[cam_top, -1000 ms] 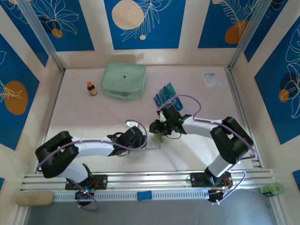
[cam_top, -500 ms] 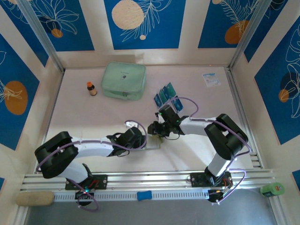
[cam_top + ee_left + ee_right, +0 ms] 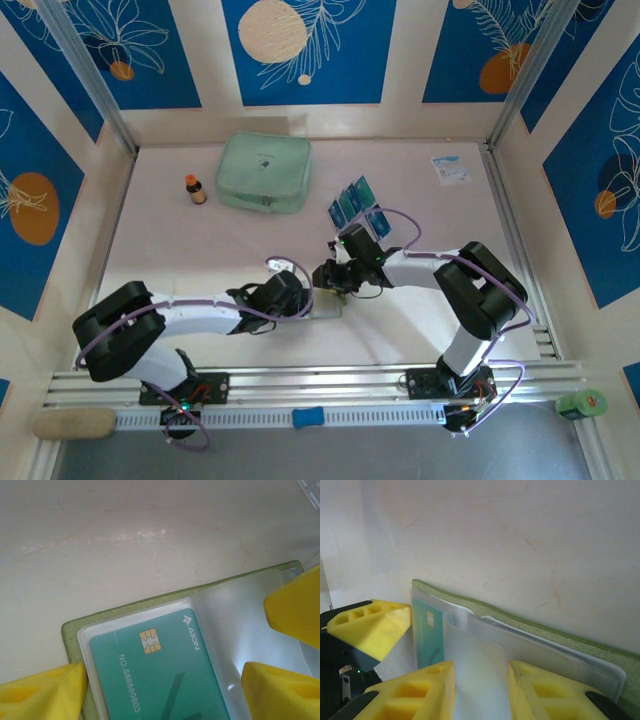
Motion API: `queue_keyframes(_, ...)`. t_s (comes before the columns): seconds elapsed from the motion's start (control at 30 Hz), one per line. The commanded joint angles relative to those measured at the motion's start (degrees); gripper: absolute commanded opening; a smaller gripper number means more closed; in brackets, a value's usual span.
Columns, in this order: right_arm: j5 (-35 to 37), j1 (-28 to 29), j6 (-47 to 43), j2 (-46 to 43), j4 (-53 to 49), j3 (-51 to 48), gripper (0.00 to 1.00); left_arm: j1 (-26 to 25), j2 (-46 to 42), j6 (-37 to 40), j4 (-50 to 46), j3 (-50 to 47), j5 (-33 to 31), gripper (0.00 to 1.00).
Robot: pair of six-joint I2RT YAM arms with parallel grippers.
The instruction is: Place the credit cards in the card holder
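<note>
Step in hand: By my reading you were in the loading stage. The card holder point(image 3: 72, 637) lay open on the tabletop point(image 3: 200, 250) between the two arms, toward the near edge. One teal card point(image 3: 155, 675) was already seated in a clear sleeve.
Left end effector point(image 3: 162, 672): It stood wide, with one finger at the holder's green edge and the other over the sleeves. I judged it was steadying the holder, though I could not tell whether it pressed down.
Right end effector point(image 3: 479, 667): It was narrow, and its fingers stood part open over the clear sleeves of the card holder. It looked as if a leaf was yet to be lifted to expose a free pocket.
Loose credit cards point(image 3: 350, 200): They lay grouped on the tabletop just beyond the right end effector, apart from the holder.
Next move: You probably needed to keep the holder pinned flat and the pocket mouth open. You would then have freed one end effector to fetch a loose card and slide it in edge first, square to the slot.
Count, cards: You had one in the holder. About four or five were loose, too small in the top view to count surely.
Count, other things: You had one card holder and two end effectors. There was also one mint pouch point(image 3: 263, 172), one small bottle point(image 3: 196, 189) and one paper packet point(image 3: 451, 168).
</note>
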Motion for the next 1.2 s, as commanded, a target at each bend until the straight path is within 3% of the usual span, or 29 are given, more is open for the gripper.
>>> queue_keyframes(0.0,-2.18,0.17,0.54,-1.27,-1.95,0.67,0.34,-0.77,-1.99,-0.74,-2.92,-0.74,-0.41,0.82)
queue_keyframes(0.27,-1.95,1.17,0.81,-5.67,-4.98,1.96,0.35,-0.68,-7.81,-0.38,-6.29,-0.61,-2.88,0.87)
queue_keyframes(0.47,-1.58,3.12,2.15,-5.40,-5.43,3.29,0.44,-0.45,-14.06,-0.65,-9.46,-2.54,-6.01,0.89)
queue_keyframes(0.63,-0.93,4.98,3.42,-3.60,-5.28,5.40,0.49,0.10,-18.50,-0.75,-11.42,-4.21,-7.54,0.89)
queue_keyframes(1.17,-0.61,7.12,5.94,7.28,-3.62,12.58,0.50,1.14,-23.21,-0.45,-12.17,-7.23,-7.65,0.90)
